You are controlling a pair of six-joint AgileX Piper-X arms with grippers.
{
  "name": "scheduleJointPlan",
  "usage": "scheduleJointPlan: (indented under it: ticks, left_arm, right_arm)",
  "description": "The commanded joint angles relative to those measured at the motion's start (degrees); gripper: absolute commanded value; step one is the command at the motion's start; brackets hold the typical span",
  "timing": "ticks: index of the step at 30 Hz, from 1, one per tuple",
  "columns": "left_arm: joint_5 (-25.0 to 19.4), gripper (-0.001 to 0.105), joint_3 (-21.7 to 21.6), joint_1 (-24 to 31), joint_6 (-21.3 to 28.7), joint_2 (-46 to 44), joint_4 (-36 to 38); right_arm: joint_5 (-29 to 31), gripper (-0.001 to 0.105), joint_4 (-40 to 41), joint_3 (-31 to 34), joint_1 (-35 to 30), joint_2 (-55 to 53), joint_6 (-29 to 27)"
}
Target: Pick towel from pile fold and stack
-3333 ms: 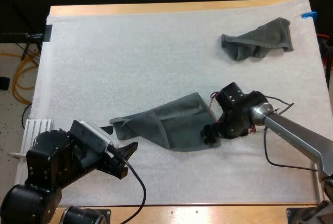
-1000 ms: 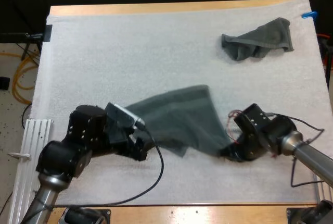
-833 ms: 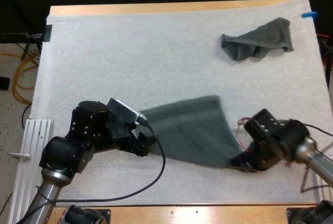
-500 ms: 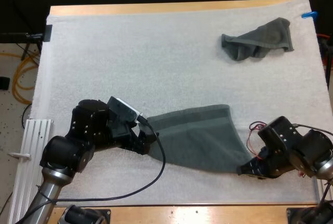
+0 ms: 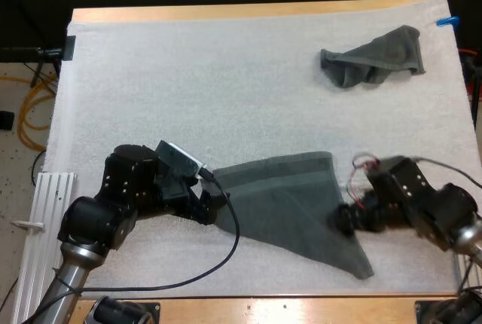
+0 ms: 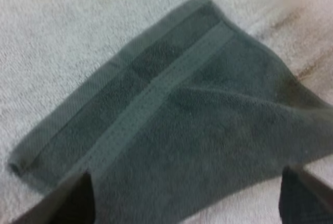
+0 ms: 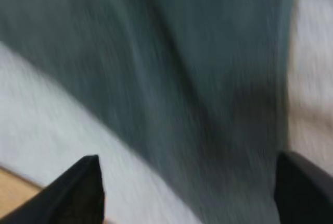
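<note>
1. On the white mat (image 5: 151, 75), close to its near edge, a flat towel (image 5: 290, 207) is lying spread out between the two grippers.
2. The left gripper (image 5: 217, 202) is hovering well above the left corner of the flat towel.
3. Seen from the left wrist, the left gripper (image 6: 186, 174) is keeping its two black fingers (image 6: 73, 203) wide apart, one on each side. The flat towel (image 6: 197, 120) is lying on the mat between them and in front of them. The fingers are not pinching anything.
4. The right gripper (image 5: 346, 220) is moving in the air above the right edge of the flat towel, about halfway along that edge. One long corner of the towel is reaching past this gripper toward the near edge of the mat.
5. Seen from the right wrist, the right gripper (image 7: 187, 157) is also holding its fingers (image 7: 86, 187) spread wide. The flat towel (image 7: 197, 67) is lying on the mat in front of them, and they are not squeezing it.
6. A crumpled towel (image 5: 373, 56) is lying in a small heap at the far right of the mat. It is sitting well apart from both grippers and from the flat towel.
7. The wooden table (image 5: 226, 12) is peeking out along the far and near edges of the mat.
</note>
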Motion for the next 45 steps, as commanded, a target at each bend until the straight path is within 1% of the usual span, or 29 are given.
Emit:
scheduleJointPlan:
  ticks: [1, 4, 11, 14, 19, 23, 27, 28, 30, 32, 34, 37, 39, 42, 43, 45]
  left_arm:
    - [-0.5, 0.07, -0.14, -0.21, -0.29, -0.01, 0.87]
    - [-0.04, 0.07, -0.14, -0.21, -1.71, -0.01, 2.65]
    - [-0.05, 0.07, -0.14, -0.21, -2.63, -0.01, 3.74]
    - [-0.05, 0.07, -0.14, -0.21, -2.63, -0.01, 3.74]
    - [-0.05, 0.07, -0.14, -0.21, -2.63, -0.01, 3.74]
    - [-0.05, 0.07, -0.14, -0.21, -2.83, -0.01, 3.74]
    - [-0.05, 0.07, -0.14, -0.21, -2.81, -0.01, 3.74]
    - [-0.05, 0.07, -0.14, -0.21, -2.81, -0.01, 3.74]
    - [-0.05, 0.07, -0.14, -0.21, -2.81, -0.01, 3.74]
    - [-0.05, 0.07, -0.14, -0.21, -2.81, -0.01, 3.74]
    - [-0.05, 0.07, -0.14, -0.21, -2.81, -0.01, 3.74]
    - [-0.05, 0.07, -0.14, -0.21, -2.81, -0.01, 3.74]
    - [-0.05, 0.07, -0.14, -0.21, -2.81, -0.01, 3.74]
    - [-0.05, 0.07, -0.14, -0.21, -2.81, -0.01, 3.74]
    - [-0.05, 0.07, -0.14, -0.21, -2.81, -0.01, 3.74]
    - [-0.05, 0.07, -0.14, -0.21, -2.81, -0.01, 3.74]
  right_arm:
    - [0.5, 0.063, -3.53, -0.61, -0.7, 1.26, -0.18]
    - [0.53, 0.063, -8.52, -1.47, -3.48, 6.33, -0.49]
    - [0.53, 0.063, -14.95, -6.14, -9.7, 19.96, -5.42]
    - [0.29, 0.063, -16.15, -9.05, -11.03, 25.99, -6.7]
    - [0.21, 0.063, -16.92, -13.69, -11.38, 33.69, -8.3]
    - [0.21, 0.063, -17.14, -17.36, -11.5, 39.49, -8.3]
    - [0.21, 0.063, -16.94, -20.0, -11.52, 42.78, -8.3]
    - [0.21, 0.061, -16.58, -20.74, -11.52, 43.46, -8.29]
    - [0.21, 0.054, -15.36, -21.88, -11.52, 44.45, -7.94]
    - [0.21, 0.045, -13.75, -22.66, -11.52, 45.49, -7.84]
    - [0.21, 0.042, -12.6, -22.65, -11.52, 45.92, -7.84]
    - [0.21, 0.042, -9.12, -22.65, -11.52, 45.96, -8.11]
    - [0.21, 0.042, -7.52, -22.65, -11.52, 45.96, -9.07]
    - [0.2, 0.041, -7.16, -22.65, -11.52, 45.96, -11.15]
    - [-0.03, 0.039, -7.59, -22.65, -11.52, 45.96, -11.88]
    - [-0.18, 0.029, -8.21, -22.65, -11.52, 45.96, -11.9]
